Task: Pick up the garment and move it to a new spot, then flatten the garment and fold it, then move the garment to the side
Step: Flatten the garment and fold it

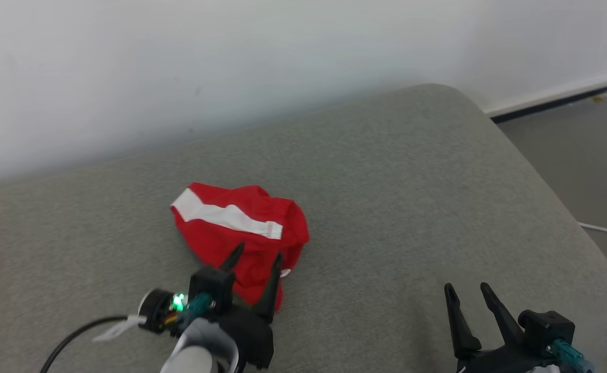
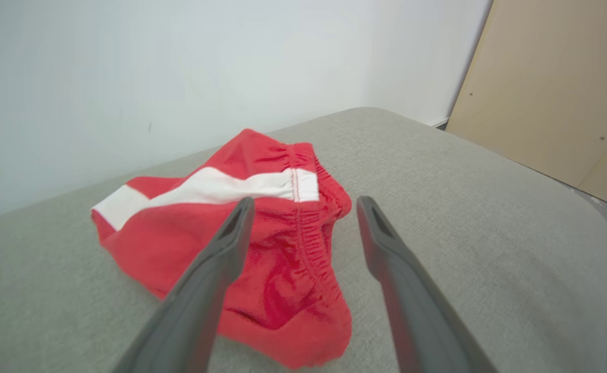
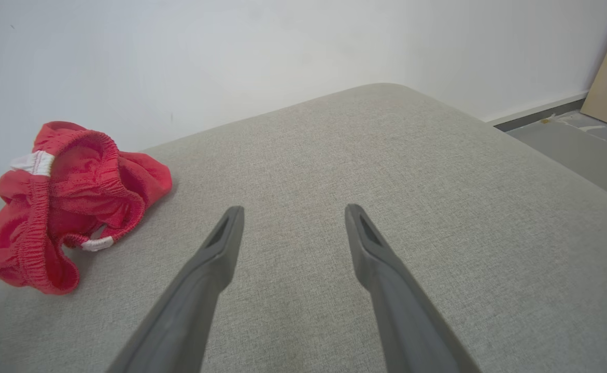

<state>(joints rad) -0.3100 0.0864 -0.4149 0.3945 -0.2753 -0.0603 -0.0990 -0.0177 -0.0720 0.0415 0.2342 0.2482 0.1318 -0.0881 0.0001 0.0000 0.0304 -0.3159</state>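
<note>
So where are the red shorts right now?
The shorts lie crumpled on the grey cushion, left of middle in the head view, right at the tips of the open left gripper.

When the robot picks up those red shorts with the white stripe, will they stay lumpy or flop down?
Probably flop: the crumpled red cloth shorts with a white stripe lie in soft folds, so they would likely dangle. They look thin, so probably light. The gathered elastic waistband should give the open left gripper an easy grip.
</note>
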